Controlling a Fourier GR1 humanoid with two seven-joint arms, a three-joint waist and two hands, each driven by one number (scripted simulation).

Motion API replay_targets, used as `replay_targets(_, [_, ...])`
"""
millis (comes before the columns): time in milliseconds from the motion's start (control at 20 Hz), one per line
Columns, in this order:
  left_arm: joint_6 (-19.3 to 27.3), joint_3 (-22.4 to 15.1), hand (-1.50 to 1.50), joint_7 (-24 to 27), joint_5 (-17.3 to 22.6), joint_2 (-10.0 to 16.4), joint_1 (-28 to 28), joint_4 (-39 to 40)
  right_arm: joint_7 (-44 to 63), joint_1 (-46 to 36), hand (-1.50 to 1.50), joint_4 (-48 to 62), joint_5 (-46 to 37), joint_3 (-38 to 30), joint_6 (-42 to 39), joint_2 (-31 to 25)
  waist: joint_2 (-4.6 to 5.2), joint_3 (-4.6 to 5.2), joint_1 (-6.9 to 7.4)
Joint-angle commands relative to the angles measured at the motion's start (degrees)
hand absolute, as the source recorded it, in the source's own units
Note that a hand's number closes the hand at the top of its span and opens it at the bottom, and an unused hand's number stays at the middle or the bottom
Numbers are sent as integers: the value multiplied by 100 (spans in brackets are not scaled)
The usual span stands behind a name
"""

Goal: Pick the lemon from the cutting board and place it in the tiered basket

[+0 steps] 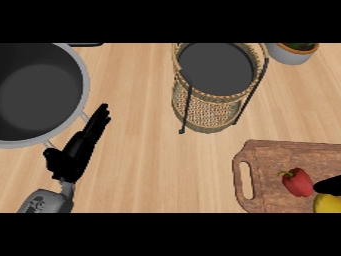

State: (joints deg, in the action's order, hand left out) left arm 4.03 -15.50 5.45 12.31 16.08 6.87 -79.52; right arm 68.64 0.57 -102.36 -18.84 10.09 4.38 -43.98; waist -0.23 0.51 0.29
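I cannot tell how open my right hand (340, 184) is, the lemon (329, 204) just beside it, the pepper (297, 181) at its tip; my left hand (73, 150) rests open.

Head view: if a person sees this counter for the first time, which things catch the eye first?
The large grey pot fills the upper left corner, with the open left robot hand just below its rim. The wicker tiered basket stands at top centre. At lower right, a red bell pepper and the lemon lie on the cutting board, the right robot hand beside them.
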Motion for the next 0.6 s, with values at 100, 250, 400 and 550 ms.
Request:
replay_targets(100, [-27,121,0,-70,53,1,76,6,1649,-267,-150,-203,-499,-178,-304,32,14,-18,-17])
replay_targets(250, [-118,103,0,156,-2,26,-4,107,1654,31,-150,91,-468,-27,-711,68,35,-17,-12])
replay_targets(400, [-169,149,0,255,-4,67,-112,230,1656,176,-150,274,-609,-35,-570,437,42,-18,-2])
replay_targets(550, [-188,210,0,136,39,42,67,213,1657,244,-150,314,-740,-153,-524,740,32,-27,-22])
